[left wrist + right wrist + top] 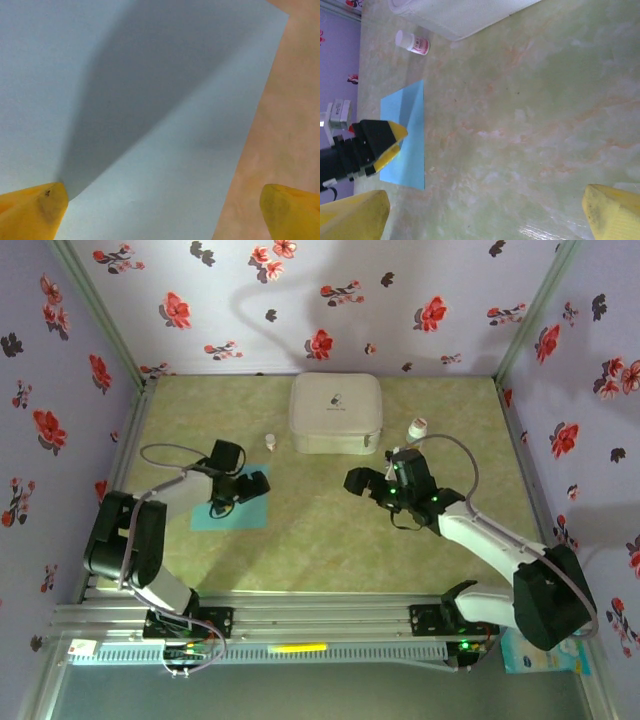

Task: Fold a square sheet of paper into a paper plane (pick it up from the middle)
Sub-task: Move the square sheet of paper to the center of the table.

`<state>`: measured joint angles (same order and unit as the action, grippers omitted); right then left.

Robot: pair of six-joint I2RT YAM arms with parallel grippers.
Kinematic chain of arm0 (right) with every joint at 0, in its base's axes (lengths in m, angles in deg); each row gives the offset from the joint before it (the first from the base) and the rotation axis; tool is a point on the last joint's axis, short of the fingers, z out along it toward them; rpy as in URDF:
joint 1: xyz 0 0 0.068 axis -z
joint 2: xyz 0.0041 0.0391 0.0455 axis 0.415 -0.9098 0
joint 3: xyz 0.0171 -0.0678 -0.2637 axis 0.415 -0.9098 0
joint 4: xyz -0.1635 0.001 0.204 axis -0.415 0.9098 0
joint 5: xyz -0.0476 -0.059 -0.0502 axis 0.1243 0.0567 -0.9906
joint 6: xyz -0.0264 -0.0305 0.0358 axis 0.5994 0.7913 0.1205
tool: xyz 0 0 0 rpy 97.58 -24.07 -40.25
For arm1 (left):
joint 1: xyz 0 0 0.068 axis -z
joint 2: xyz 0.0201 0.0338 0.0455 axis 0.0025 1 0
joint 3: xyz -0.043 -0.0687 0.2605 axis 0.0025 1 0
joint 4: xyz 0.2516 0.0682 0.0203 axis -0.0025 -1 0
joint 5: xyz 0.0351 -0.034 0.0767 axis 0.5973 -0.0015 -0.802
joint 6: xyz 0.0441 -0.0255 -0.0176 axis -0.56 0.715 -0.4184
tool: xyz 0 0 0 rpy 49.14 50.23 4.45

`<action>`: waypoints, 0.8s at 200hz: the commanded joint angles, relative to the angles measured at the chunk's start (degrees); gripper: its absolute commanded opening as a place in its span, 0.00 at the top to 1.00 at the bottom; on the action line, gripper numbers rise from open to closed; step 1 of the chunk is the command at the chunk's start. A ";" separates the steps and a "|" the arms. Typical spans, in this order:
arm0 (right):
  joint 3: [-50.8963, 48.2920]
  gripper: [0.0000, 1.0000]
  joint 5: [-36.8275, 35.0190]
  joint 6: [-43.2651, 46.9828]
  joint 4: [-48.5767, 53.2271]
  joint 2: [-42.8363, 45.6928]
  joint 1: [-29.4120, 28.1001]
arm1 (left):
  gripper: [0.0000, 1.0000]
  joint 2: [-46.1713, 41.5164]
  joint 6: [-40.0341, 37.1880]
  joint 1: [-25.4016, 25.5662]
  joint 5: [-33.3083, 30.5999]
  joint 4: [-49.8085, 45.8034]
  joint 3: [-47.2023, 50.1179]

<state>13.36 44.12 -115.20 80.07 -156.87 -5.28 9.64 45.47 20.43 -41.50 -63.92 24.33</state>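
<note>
The square sheet of paper is light blue-teal and lies flat, without a fold, on the left half of the table. My left gripper hangs just above its edge, open, with the sheet spread under one of its yellow fingertips and nothing between them. My right gripper is open over bare table right of centre, well apart from the sheet. From the right wrist I see the left gripper standing over the paper. The paper plane is out of view.
A white rounded case sits at the back centre. A small white bottle stands to its left and another to its right. Flowered walls close in the marbled green table on three sides.
</note>
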 commanded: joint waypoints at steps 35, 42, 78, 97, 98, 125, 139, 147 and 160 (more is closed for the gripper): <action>-2.54 0.01 -4.29 -3.66 2.11 1.53 -0.50 | 0.00 -1.92 16.47 15.13 -3.30 3.22 7.02; -3.03 0.01 -4.56 -4.04 1.88 1.55 -0.52 | 0.00 -1.79 17.52 16.88 -4.32 3.16 6.44; -3.33 0.01 -3.48 -4.67 1.65 1.28 -0.52 | 0.00 -1.68 19.03 23.69 -7.48 -0.05 1.95; -3.40 0.01 -1.05 -4.03 0.77 1.41 -0.52 | 0.00 -3.42 17.08 25.12 -11.21 -4.61 -1.07; -3.43 0.01 -0.89 -4.02 0.61 1.41 -0.52 | 0.00 -3.49 16.90 25.12 -11.44 -4.91 -1.25; -3.38 0.01 1.86 -3.85 -2.05 0.40 -0.69 | 0.00 -4.96 12.02 24.07 -16.67 -12.55 -4.85; -2.67 0.01 3.41 -3.58 -2.63 -0.63 -0.95 | 0.00 -4.85 9.47 22.76 -16.67 -14.88 -6.20; -2.20 0.01 3.71 -3.57 -2.76 -1.20 -1.13 | 0.00 -4.96 7.75 22.20 -16.69 -15.36 -6.54; -2.02 0.01 3.65 -3.66 -3.25 -1.80 -1.61 | 0.00 -4.68 5.58 21.31 -16.69 -16.48 -7.30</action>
<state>10.17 45.56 -118.63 79.10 -157.20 -5.87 5.95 57.06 43.43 -54.94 -73.49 19.17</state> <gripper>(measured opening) 0.993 0.997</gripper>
